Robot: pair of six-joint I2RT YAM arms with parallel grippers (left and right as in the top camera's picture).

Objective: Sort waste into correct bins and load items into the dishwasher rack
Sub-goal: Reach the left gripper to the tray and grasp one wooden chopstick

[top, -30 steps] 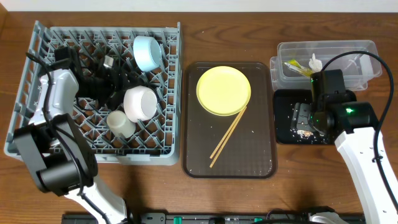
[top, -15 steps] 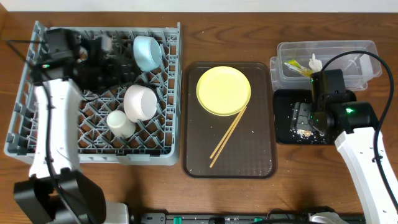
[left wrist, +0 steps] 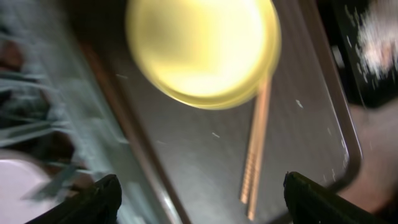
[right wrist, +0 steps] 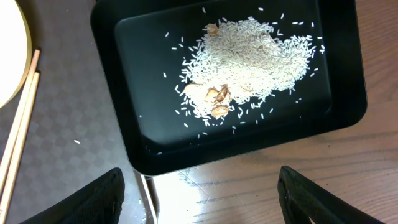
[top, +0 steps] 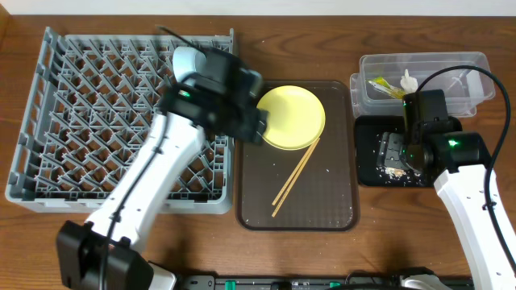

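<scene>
The round yellow plate (top: 292, 117) lies on the brown tray, with the wooden chopsticks (top: 296, 176) beside it; both show blurred in the left wrist view, the plate (left wrist: 202, 50) and the chopsticks (left wrist: 256, 143). My left gripper (top: 258, 126) is open and empty above the tray at the plate's left edge, fingers wide apart (left wrist: 205, 202). My right gripper (top: 393, 153) hangs open and empty (right wrist: 199, 205) over the black tray (right wrist: 118, 74), which holds rice (right wrist: 249, 56). The light-blue bowl (top: 186, 58) peeks out in the grey rack (top: 81, 121). My left arm hides the white bowl and cup.
The brown tray (top: 322, 205) sits between rack and bins, with a few crumbs (top: 326, 169) on it. The clear tub (top: 451, 68) behind the black tray holds the green-and-yellow wrapper (top: 383, 87) and a white scrap (top: 409, 80). Bare wooden table lies in front.
My left arm has swung from the rack's back left corner rightward across the rack to the brown tray beside the plate. The right arm has not moved.
</scene>
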